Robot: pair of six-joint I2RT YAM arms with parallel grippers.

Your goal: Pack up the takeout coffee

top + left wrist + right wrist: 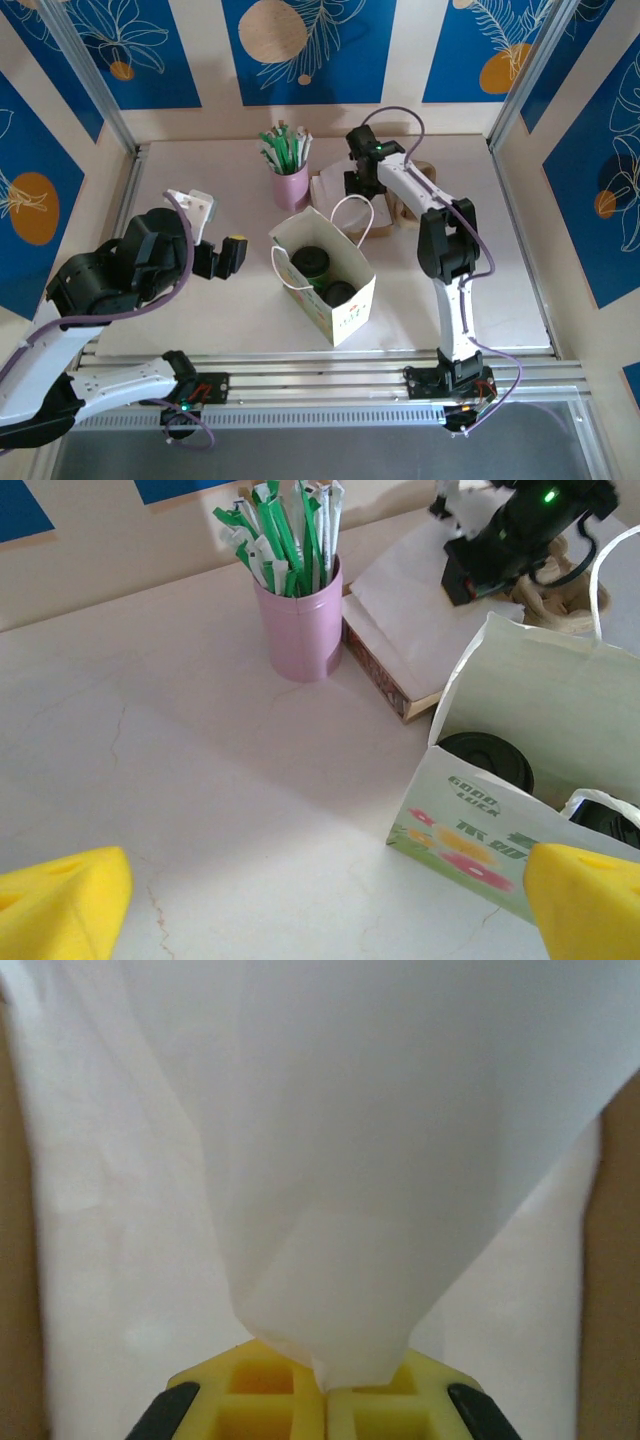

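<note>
**Left to right.** The left gripper (322, 908) is held above the pale table (180, 770). Its yellow fingertips (60, 900) are spread wide, with nothing between them. Farther back, a pink cylindrical cup (291, 186) is stood upright and filled with green-and-white sticks (284, 145).

At centre, an open white paper bag with cord handles and a flower print (348, 315) is set on the table. The takeout coffee (313, 262), two small cups capped with round black plastic lids, is lodged side by side inside the bag.

Just behind the bag, a flat brown tray of white napkins (400, 620) is seen. Over it, the right gripper (325, 1398) is closed, and a white paper napkin (330, 1160) is pinched between its yellow pads. A tan cardboard cup carrier (398, 212) is placed to the right of the tray.
</note>
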